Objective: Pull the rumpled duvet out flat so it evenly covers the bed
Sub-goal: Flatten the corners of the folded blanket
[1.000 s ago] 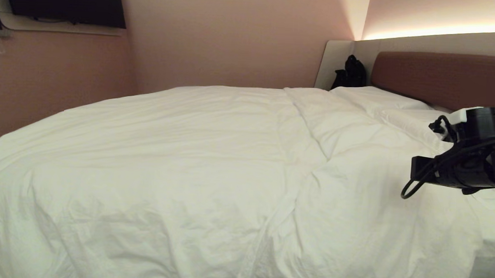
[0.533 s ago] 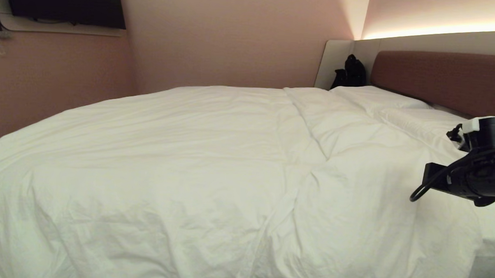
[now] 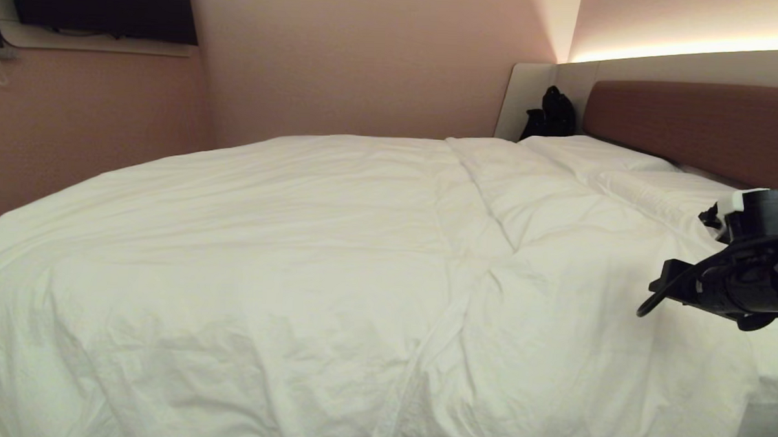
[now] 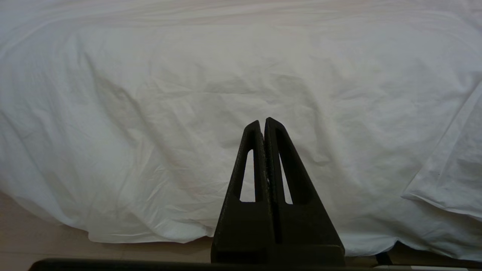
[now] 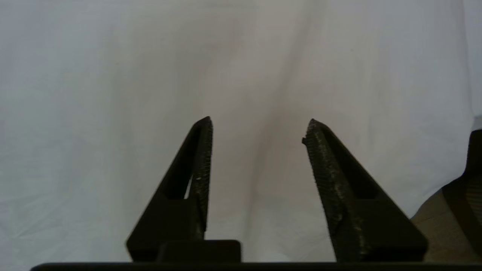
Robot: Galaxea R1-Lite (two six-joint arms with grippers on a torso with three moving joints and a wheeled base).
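The white duvet [image 3: 297,254] lies spread over the bed [image 3: 690,119], with soft creases and a long fold running down its right half. Its near side hangs toward the floor in the left wrist view [image 4: 188,94]. My right arm [image 3: 743,270] hovers over the duvet's right near corner; its fingers are hidden in the head view. In its wrist view, my right gripper [image 5: 258,130] stands open above smooth white cloth [image 5: 241,56], with nothing between the fingers. My left gripper [image 4: 263,122] is shut and empty, parked low in front of the hanging duvet.
Flat white pillows [image 3: 592,151] lie by the brown headboard. A black bag [image 3: 551,114] stands in the far corner. A dark screen [image 3: 105,5] hangs on the pink wall at left. Pale floor [image 4: 30,233] shows under the duvet's hem. Bare sheet [image 3: 771,387] shows at right.
My right arm has sunk a little toward the duvet, swinging right and then partly back. The duvet has not visibly shifted.
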